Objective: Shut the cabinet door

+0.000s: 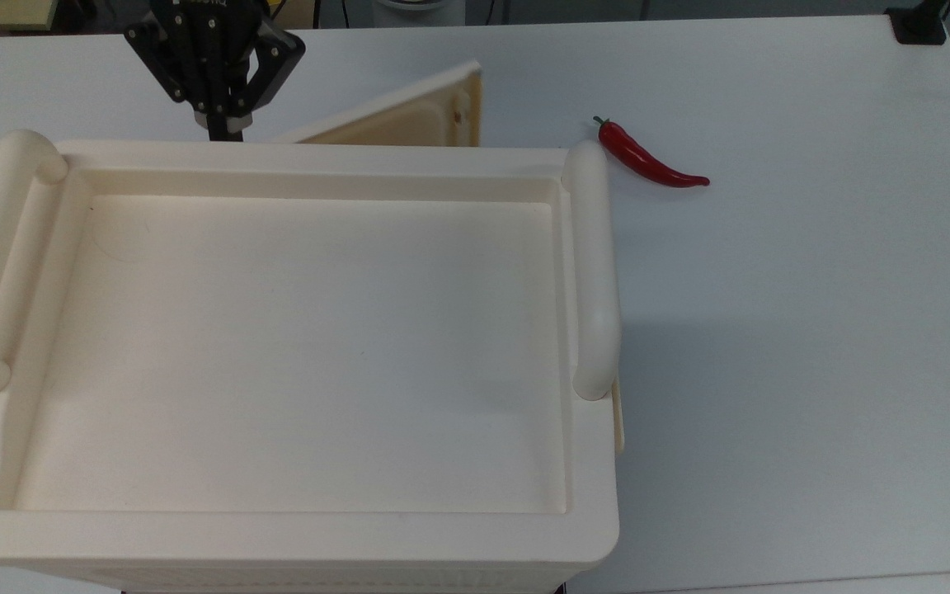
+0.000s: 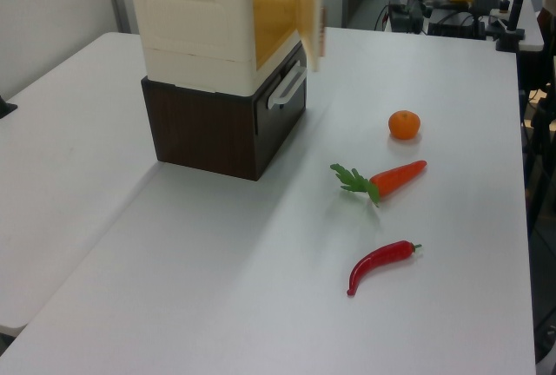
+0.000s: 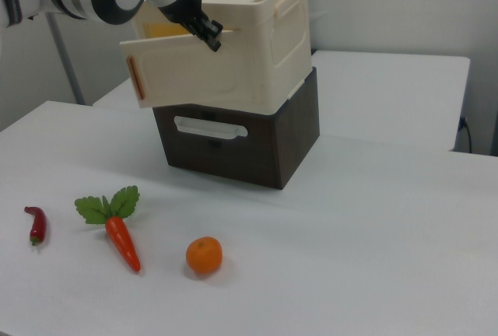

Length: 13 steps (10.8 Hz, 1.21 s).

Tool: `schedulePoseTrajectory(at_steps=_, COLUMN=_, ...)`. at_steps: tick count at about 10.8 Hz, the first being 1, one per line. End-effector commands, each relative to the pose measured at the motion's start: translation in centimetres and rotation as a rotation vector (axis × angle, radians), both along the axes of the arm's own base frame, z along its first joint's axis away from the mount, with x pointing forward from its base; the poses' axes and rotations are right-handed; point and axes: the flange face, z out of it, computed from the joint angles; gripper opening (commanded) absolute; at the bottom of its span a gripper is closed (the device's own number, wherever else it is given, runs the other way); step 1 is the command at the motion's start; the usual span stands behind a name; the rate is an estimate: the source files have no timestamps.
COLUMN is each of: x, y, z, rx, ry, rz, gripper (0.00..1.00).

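- Top view: cabinet door (image 1: 409,115) stands partly open, swung out at a shallow angle from the far edge of the cabinet (image 1: 318,157), hinged toward the top view's left with its free end toward the top view's right. My gripper (image 1: 226,128) sits just past that far edge near the hinge end, its fingers together and holding nothing. A red chili (image 1: 648,161) lies on the white table (image 1: 813,330), right of the door's free end and apart from it.
- Left view: the door shows nearly edge-on, a thin panel in front of the amber opening. I judge it light and stiff, swinging freely on its hinges. A flat push on the outer face should do, and farther from the hinge would give me more leverage. The smooth plastic may let my tips slide.
- Right view: my tips rest against the door's outer face near its top edge. The sweep between door and cabinet front looks open. The carrot (image 3: 120,239) and orange (image 3: 204,255) lie on the table well below the door.
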Motion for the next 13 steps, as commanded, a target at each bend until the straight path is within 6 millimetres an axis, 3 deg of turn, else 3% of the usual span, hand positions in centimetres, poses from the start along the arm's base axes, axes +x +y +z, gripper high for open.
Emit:
schedulePoseTrajectory(at_steps=1, x=0.6, y=0.6, z=-0.6, rx=0.036, ry=-0.063, rz=-0.036, gripper=0.0)
schedulePoseTrajectory(at_steps=9, x=1.6, y=1.0, z=-1.8, rx=0.04, ry=-0.135, rz=-0.05, gripper=0.0)
schedulePoseTrajectory(at_steps=13, x=0.1, y=0.8, z=-3.2, rx=0.003, ry=-0.067, rz=-0.029, gripper=0.02)
